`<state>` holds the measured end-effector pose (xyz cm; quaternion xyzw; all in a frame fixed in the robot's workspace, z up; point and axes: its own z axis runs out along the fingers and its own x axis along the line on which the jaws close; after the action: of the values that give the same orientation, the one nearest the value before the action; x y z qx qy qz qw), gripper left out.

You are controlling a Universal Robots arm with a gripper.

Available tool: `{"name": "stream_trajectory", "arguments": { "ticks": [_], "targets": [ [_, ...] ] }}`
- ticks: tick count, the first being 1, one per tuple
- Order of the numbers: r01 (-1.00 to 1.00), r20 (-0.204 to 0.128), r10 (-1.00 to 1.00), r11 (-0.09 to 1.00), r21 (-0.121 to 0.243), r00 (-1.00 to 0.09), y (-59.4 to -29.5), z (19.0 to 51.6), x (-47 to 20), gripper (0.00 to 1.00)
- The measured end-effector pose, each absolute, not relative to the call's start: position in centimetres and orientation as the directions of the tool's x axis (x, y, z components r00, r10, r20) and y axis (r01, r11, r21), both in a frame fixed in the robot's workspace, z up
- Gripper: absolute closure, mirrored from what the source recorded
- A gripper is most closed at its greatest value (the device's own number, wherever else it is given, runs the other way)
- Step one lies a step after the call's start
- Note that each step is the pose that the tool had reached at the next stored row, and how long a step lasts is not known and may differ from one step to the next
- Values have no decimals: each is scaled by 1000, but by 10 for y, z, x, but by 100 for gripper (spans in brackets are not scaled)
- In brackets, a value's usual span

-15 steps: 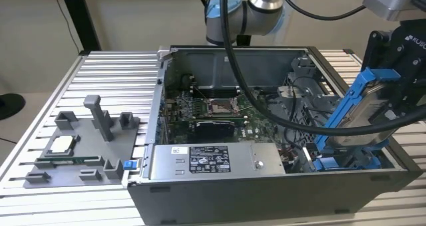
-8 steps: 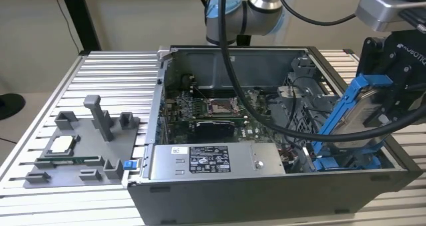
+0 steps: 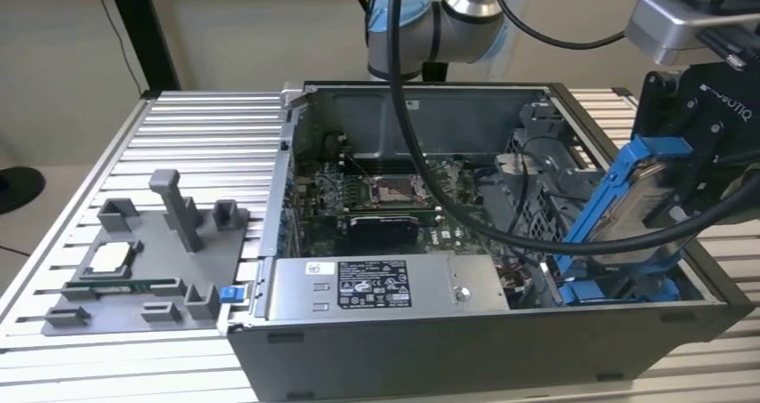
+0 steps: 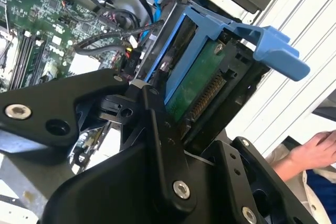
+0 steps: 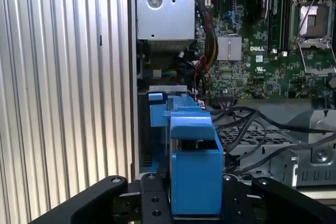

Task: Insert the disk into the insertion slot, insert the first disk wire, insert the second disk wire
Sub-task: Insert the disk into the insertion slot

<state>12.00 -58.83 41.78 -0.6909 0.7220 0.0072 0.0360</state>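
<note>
Exterior view: the gripper (image 3: 667,198) is clamped on the disk (image 3: 642,194) and carries it tilted, lower end over the insertion slot (image 3: 618,289). The slot is in the computer case's (image 3: 475,350) front corner on the exterior view's right. The tilt seems meant to meet the slot's blue rails, and the disk is not seated. In the second wrist view its connector (image 4: 206,98) faces the wrist, probably so wires can reach it. The case also holds the motherboard (image 3: 392,198) and, along its front wall, the power-supply box (image 3: 380,286).
</note>
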Motion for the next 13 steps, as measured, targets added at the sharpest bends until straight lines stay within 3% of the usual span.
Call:
{"name": "stream_trajectory", "arguments": {
  "ticks": [13],
  "targets": [
    [-997, -63, -996, 64, -41, -62, -585, 407, 119, 100]
  ]
}}
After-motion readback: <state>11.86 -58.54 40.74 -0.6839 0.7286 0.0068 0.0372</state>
